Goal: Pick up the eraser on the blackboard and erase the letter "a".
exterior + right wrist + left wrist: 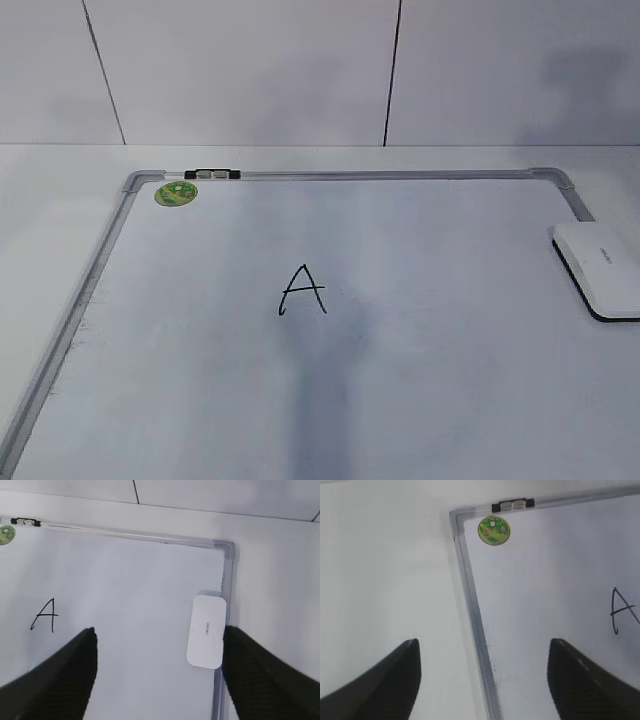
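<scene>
Whiteboard surface fills most of the exterior view: the large white dry-erase blackboard with a grey metal frame (130, 205) lies flat on a pale table, its round green sticker (175, 193) in the upper left corner and a small black-and-white clip (212, 174) on the top rail just right of it. One handwritten black marker letter (302, 290) sits near the middle of that frame; it reads as a tall capital "A", and no lowercase "a" shows in any view. The small flat white rounded-rectangular eraser with a black underside (600, 268) rests at the right edge of the frame, against the board's right rail, with faint grey lettering on top. From the right wrist view, the right gripper (159, 667) hangs above the board with its dark fingers spread wide, holding nothing, the eraser lying just inside the right-hand finger. From the left wrist view, the left gripper (484, 680) is likewise spread wide and empty, straddling the board's left rail at the bottom of the frame.
</scene>
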